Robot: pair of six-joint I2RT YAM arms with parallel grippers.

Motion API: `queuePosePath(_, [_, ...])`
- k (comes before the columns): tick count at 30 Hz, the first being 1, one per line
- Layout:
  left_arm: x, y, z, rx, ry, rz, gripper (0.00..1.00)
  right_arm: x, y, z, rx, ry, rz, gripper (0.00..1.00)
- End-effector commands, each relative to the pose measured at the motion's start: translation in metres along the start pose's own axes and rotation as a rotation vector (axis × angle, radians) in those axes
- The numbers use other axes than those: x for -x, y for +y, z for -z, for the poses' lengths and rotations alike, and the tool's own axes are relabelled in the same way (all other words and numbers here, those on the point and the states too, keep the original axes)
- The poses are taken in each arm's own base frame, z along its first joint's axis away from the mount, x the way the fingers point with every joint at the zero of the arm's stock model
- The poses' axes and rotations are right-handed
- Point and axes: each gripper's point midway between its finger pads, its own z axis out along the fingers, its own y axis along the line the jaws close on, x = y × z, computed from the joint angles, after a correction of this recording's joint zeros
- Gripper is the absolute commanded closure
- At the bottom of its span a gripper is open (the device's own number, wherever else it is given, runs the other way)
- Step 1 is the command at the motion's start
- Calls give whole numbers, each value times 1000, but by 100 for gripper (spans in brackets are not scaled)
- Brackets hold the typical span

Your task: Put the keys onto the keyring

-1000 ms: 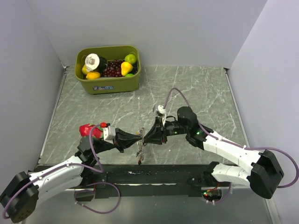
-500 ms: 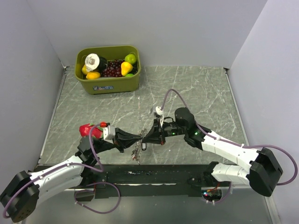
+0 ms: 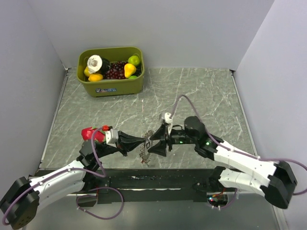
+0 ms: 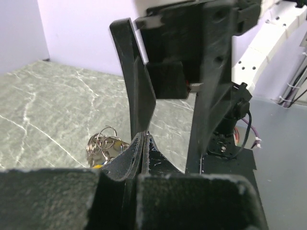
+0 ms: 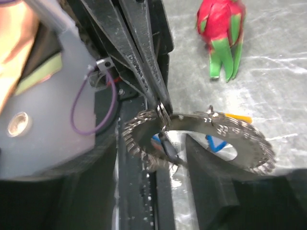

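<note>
My right jaws have just sprung wide, after being closed up against the bunch a moment ago. My left jaws stay pinched tight on a small ring of the keyring (image 5: 199,123), so I judge that pass over, with the left arm alone carrying the work. The keyring hangs as a limp grey toothed loop well above the worktop (image 3: 201,91) near its front edge, with blue and yellow keys (image 5: 213,143) bunched at it, though I can't tell which are actually threaded.
</note>
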Motion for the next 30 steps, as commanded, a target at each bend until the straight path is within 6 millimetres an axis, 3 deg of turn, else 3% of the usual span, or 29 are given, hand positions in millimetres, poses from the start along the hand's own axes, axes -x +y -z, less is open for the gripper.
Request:
queuePosePath(1, [31, 0, -6, 3, -92, -81, 99, 29, -13, 26, -158, -148, 98, 19])
queuePosePath(5, [30, 1, -7, 2, -88, -79, 99, 32, -16, 37, -193, -184, 100, 11])
queuePosePath(6, [30, 2, -8, 3, -89, -79, 99, 33, -16, 37, -198, -184, 98, 0])
queuePosePath(12, [23, 14, -22, 23, -50, -62, 99, 29, -16, 39, -202, -176, 89, 0])
queuePosePath(13, [15, 19, -26, 30, -22, -49, 99, 31, -15, 41, -205, -185, 92, 0])
queuePosePath(14, [21, 23, -33, 29, -31, -61, 99, 29, -15, 42, -210, -177, 87, 0])
queuePosePath(16, [8, 33, -46, 32, 6, -45, 99, 32, -13, 45, -214, -190, 90, 0])
queuePosePath(17, [22, 36, -57, 23, -31, -64, 99, 32, -14, 46, -222, -188, 87, 0])
queuePosePath(18, [7, 44, -66, 26, 6, -41, 99, 33, -13, 48, -226, -191, 87, 0])
queuePosePath(19, [8, 48, -73, 22, 3, -40, 99, 32, -15, 49, -236, -189, 86, 0])
queuePosePath(20, [22, 54, -87, 18, -31, -50, 99, 32, -16, 51, -249, -189, 83, 0])
queuePosePath(21, [10, 62, -96, 28, -10, -26, 99, 32, -17, 52, -258, -189, 86, 0])
queuePosePath(23, [18, 71, -111, 39, -29, 1, 99, 29, -22, 55, -289, -186, 81, 0])
queuePosePath(26, [-14, 88, -115, 98, 33, 59, 99, 17, -28, 57, -320, -170, 59, 0])
queuePosePath(30, [-78, 99, -97, 158, 110, 155, 99, 2, -33, 57, -340, -156, 27, 0])
